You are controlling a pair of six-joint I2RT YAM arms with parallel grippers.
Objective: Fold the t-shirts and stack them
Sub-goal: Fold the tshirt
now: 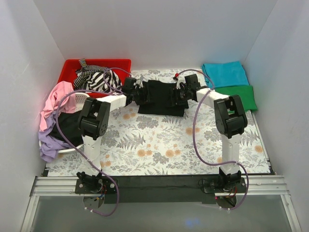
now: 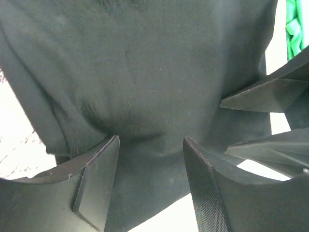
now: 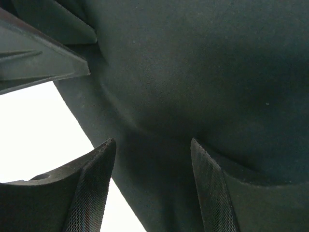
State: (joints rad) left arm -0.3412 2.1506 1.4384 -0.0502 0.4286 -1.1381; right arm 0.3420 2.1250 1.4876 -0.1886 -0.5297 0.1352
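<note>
A black t-shirt [image 1: 159,99] lies bunched into a small dark rectangle at the back middle of the table. My left gripper [image 1: 140,94] is on its left end and my right gripper [image 1: 179,93] on its right end, facing each other. In the left wrist view the left gripper [image 2: 150,140] is open, with black cloth [image 2: 145,72] spanning the gap between its fingers. The right gripper [image 3: 153,141] is likewise open over dark cloth [image 3: 193,72]. Folded teal [image 1: 224,73] and green [image 1: 243,96] t-shirts lie at the back right. A striped t-shirt [image 1: 94,79] hangs in the red bin.
The red bin [image 1: 116,64] stands at the back left. A white basket [image 1: 72,151] at the left edge holds pink [image 1: 57,96], lilac [image 1: 48,145] and black [image 1: 72,126] clothes. White walls close in the sides and back. A floral cloth [image 1: 159,145] covers the table.
</note>
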